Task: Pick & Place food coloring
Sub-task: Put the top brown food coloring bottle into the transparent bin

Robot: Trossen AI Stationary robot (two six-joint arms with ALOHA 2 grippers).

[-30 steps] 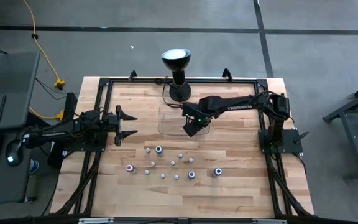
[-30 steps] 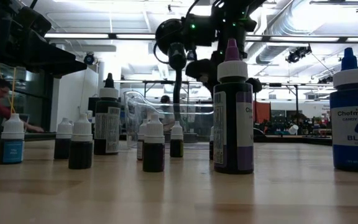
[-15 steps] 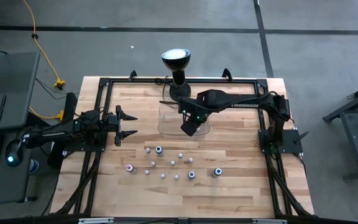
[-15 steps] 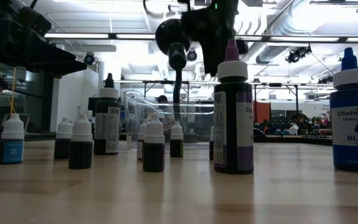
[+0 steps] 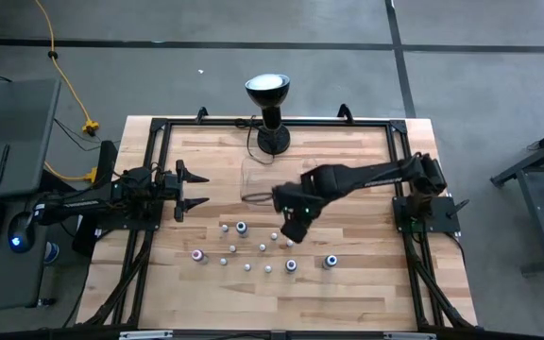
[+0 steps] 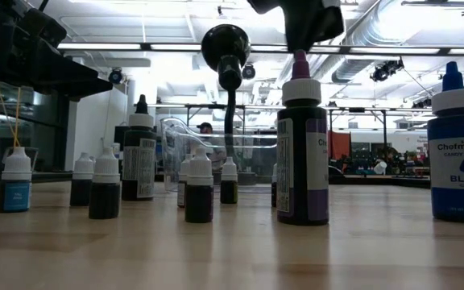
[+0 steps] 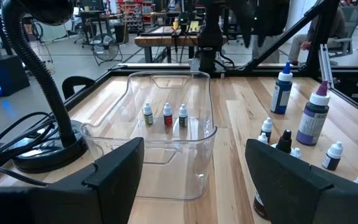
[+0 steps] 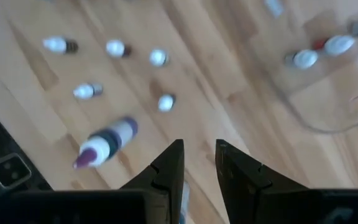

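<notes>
At the middle of the table (image 5: 366,283), we find the right gripper (image 5: 293,229) hanging above the wood, between the clear tray (image 5: 248,181) and the loose food coloring bottles (image 5: 241,228). It is nearer the bottles than the tray's far wall.

In the right wrist view its two fingers (image 8: 169,165) stand a narrow gap apart. Bare wood shows through that gap, and we see nothing gripped.

The loose bottles stand upright in a scatter between the table's centre and its near edge, each apart from its neighbours. Most are small with white caps. Among them we note:
- a larger purple-tipped bottle (image 6: 302,153);
- a larger blue bottle (image 6: 457,153), labelled blue;
- a black-capped bottle (image 6: 140,153).

From the low view we cannot tell which bottle lies directly under the right gripper.

Three small bottles (image 7: 167,115) stand in a row inside the tray, toward the end farther from the left arm. The tray sits just on the near side of the black lamp (image 5: 267,90), whose base rests beside the table's far edge.

The left gripper (image 5: 192,189) waits near the table's left edge, pointing toward the tray. Its fingers (image 7: 114,168) are spread wide, with nothing between them.
</notes>
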